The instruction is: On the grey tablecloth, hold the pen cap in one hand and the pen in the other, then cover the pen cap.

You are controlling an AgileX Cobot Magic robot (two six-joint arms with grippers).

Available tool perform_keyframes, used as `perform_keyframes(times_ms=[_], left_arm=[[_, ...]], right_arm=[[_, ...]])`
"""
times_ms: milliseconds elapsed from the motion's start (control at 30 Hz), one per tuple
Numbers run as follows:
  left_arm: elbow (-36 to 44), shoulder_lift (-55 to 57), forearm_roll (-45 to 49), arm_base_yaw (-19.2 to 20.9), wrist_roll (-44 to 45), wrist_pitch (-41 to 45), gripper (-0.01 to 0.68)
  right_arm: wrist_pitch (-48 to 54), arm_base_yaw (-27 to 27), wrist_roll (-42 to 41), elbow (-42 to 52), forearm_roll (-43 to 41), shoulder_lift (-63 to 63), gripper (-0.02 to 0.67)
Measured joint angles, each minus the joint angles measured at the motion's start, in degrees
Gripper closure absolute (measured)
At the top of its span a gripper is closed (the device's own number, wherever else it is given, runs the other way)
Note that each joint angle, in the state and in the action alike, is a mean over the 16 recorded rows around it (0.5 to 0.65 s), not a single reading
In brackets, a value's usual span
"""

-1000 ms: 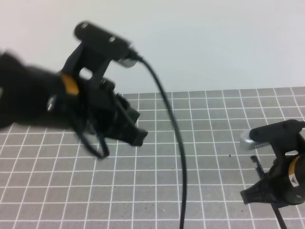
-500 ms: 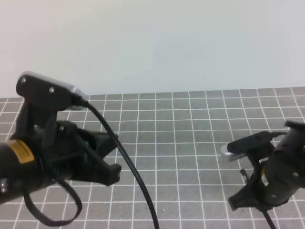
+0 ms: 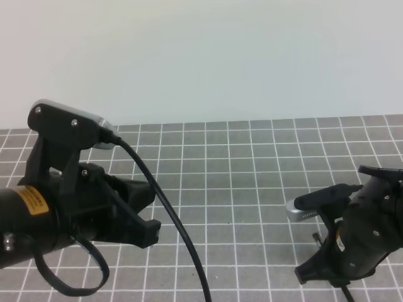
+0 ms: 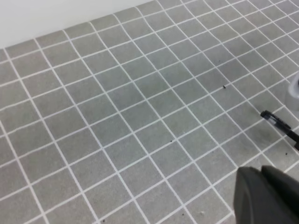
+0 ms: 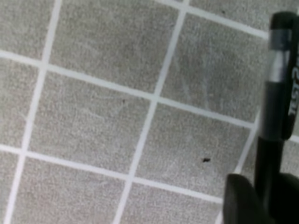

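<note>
Here the pen (image 5: 276, 93) runs near-vertically up frame.

The left arm (image 3: 69, 207) has been drawn from the upper left of the high view down to the lower left edge, where little further shift is seen over the last half second. The right arm (image 3: 359, 239) has been carried leftward and lower at the lower right, its camera (image 3: 315, 204) now nearer centre.
</note>
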Motion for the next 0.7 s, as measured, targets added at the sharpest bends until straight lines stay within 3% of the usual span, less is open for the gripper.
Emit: perform_keyframes(times_ms=[167,267,700], left_arm=[[0.0,0.0,0.1,0.0,0.1,0.2,0.673],[0.0,0.0,0.1,0.0,0.2,0.4,0.673],[0.0,0.0,0.6,0.0,0.4,0.3,0.673]], right_arm=[[0.4,0.0,-0.1,-0.1,-1.2,-0.7,0.353],[1.2,0.0,-0.3,-0.1,-2.9,-2.0,0.350],[4.2,0.0,-1.5,1.8,-12.0,-20.3,0.615]])
